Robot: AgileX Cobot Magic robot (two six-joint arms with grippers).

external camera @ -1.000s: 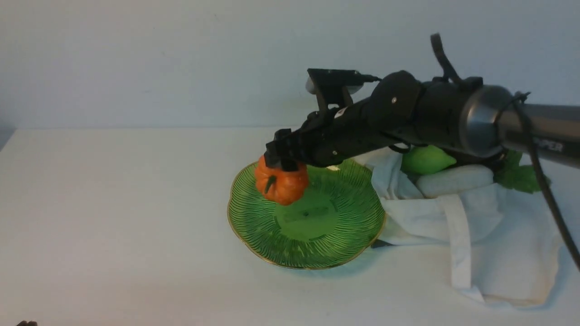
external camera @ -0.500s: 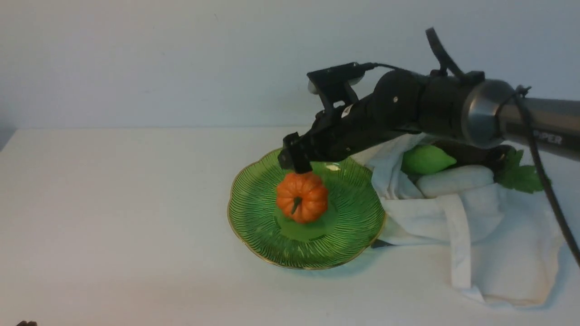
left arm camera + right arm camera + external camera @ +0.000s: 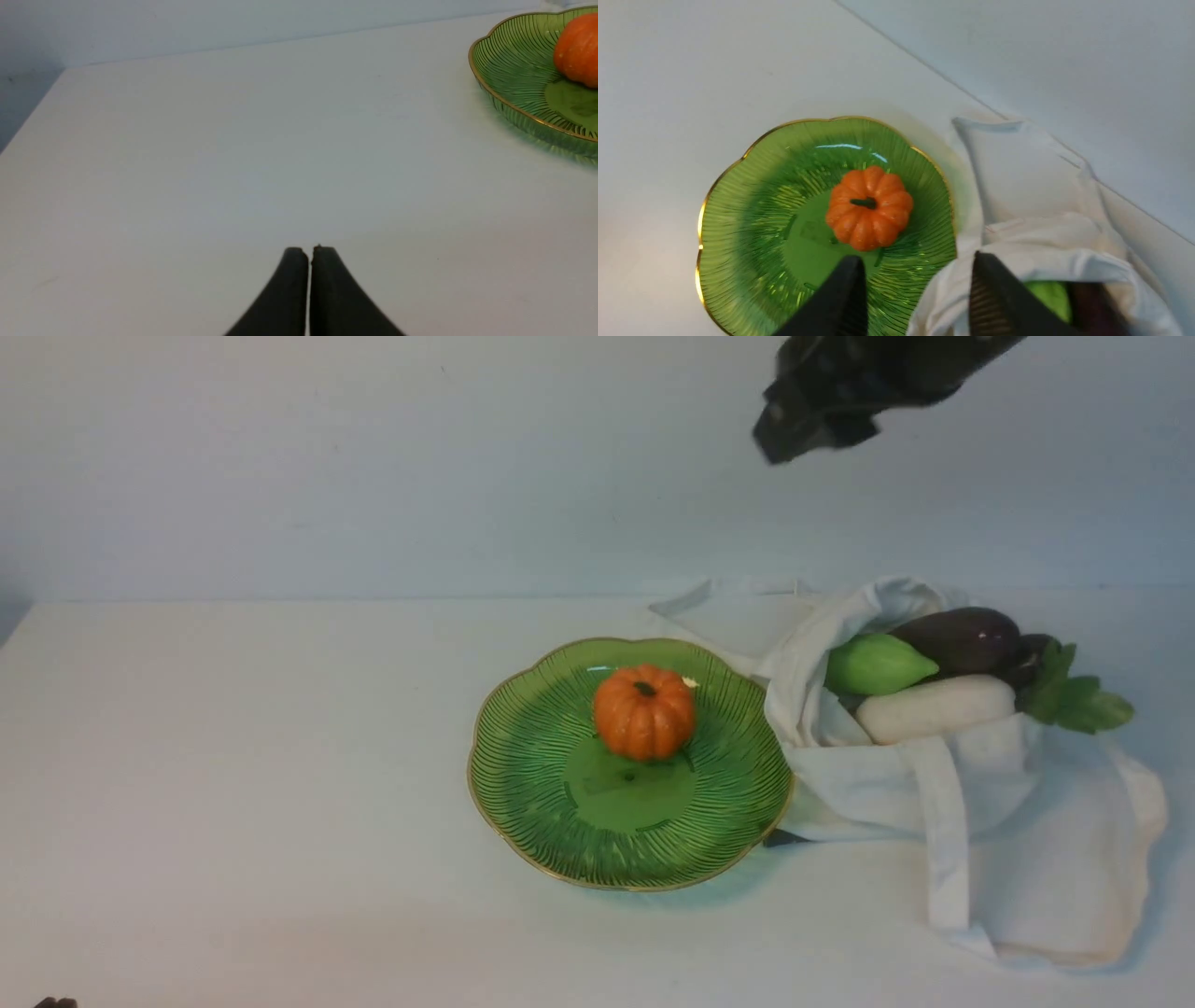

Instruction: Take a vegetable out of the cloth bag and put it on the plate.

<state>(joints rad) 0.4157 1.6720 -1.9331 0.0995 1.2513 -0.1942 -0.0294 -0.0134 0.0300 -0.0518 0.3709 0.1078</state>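
The orange pumpkin (image 3: pixel 644 711) stands upright, stem up, on the green gold-rimmed plate (image 3: pixel 532 784), just behind its smooth centre. It also shows in the right wrist view (image 3: pixel 869 207) on the plate (image 3: pixel 742 219), and at the edge of the left wrist view (image 3: pixel 579 49). The white cloth bag (image 3: pixel 1008 821) lies to the right of the plate, mouth open upward. My right gripper (image 3: pixel 917 266) is open and empty, high above the plate's right edge; only its tip shows in the front view (image 3: pixel 808 425). My left gripper (image 3: pixel 309 252) is shut, low over bare table left of the plate (image 3: pixel 514 79).
In the bag's mouth lie a dark purple eggplant (image 3: pixel 962 639), a green vegetable (image 3: pixel 878 665), a long white radish (image 3: pixel 934 707) and green leaves (image 3: pixel 1074 702). A white strap (image 3: pixel 943 840) trails toward the front. White table (image 3: pixel 233 756), pale wall behind.
The right gripper let go of the pumpkin over the plate and rose up and to the right. The pumpkin turned stem-up and settled slightly further back. The bag's contents are uncovered.
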